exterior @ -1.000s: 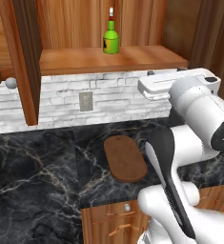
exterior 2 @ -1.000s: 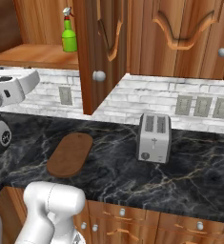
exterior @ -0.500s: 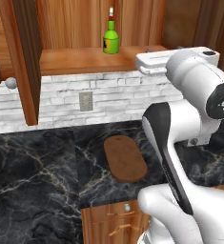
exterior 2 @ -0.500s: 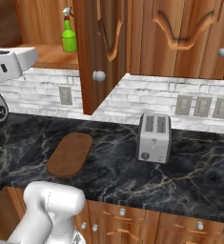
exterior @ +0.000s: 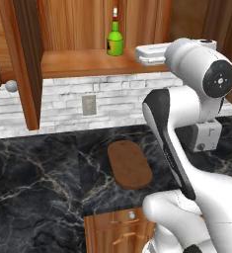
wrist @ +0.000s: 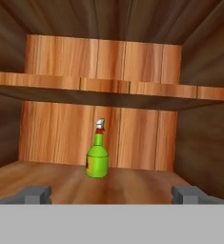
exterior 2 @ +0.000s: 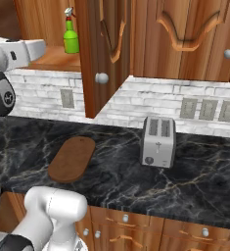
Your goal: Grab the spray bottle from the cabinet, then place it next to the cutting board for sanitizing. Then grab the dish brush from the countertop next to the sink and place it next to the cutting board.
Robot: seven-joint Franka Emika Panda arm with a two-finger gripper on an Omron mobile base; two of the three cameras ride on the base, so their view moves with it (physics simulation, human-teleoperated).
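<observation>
Spray bottle (wrist: 97, 162): green, upright on cabinet (wrist: 104, 62) shelf, red/white nozzle.

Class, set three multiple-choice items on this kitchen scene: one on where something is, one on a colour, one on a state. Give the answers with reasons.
1. Where does the spray bottle stand?
A. on the cabinet shelf
B. on the cutting board
C. beside the toaster

2. What colour is the bottle's body?
A. blue
B. green
C. white

3. How are the fingers?
A. shut on the bottle
B. apart, bottle beyond them
C. shut on the board

Answers: 1 A, it rests upright on the wooden shelf. 2 B, bright green throughout. 3 B, the hand view shows both tips wide apart, short of the bottle.
</observation>
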